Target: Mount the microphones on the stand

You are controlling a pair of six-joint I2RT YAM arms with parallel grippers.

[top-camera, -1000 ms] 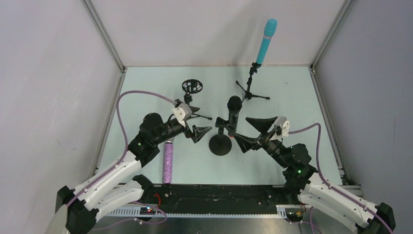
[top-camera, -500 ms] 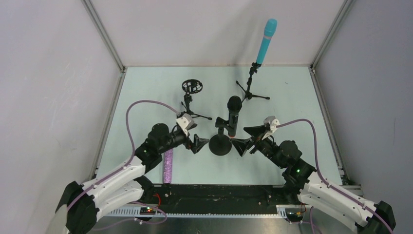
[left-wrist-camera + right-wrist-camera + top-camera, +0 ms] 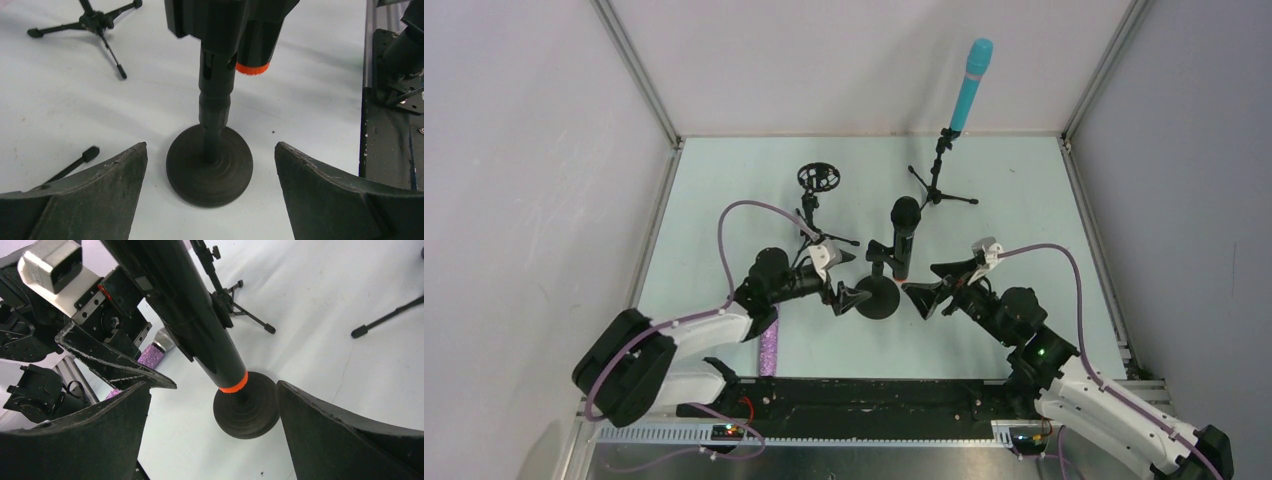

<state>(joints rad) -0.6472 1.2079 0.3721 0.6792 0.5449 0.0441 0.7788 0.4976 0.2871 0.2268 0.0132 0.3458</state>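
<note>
Swinging in from the left, the left gripper (image 3: 849, 282) has come up against the disc stand (image 3: 876, 297) at mid-frame; a second ago it hung further up and left. The right gripper (image 3: 932, 285) has dropped slightly and drawn nearer the stand's other side. Both grippers are spread wide and hold nothing. Their matte black, wedge-shaped fingers (image 3: 90, 195), rough and scuffed at the edges, flank the stand in each wrist view without touching it.

The stand is a dull black, round, ridged disc with a jointed upright post (image 3: 215, 100), sitting on the pale, smooth surface (image 3: 1024, 220). Clipped to it, upright and a little tilted, is the black mic (image 3: 904, 235). It has a glossy cylindrical body, a dark rounded head, and a bright orange ring (image 3: 233, 385) at its lower end, above the disc.

The cyan mic (image 3: 970, 85) stands high at the upper right of the frame, a smooth light-blue stick held aslant atop a thin black tripod (image 3: 937, 180). A second tripod (image 3: 808, 203), upper left of centre, carries an open spoked ring (image 3: 818, 178). The purple mic (image 3: 770, 340) lies flat on the surface at lower left, beside the left arm, glittery along its body. Its silver mesh head (image 3: 165, 338) shows in the right wrist view.
</note>
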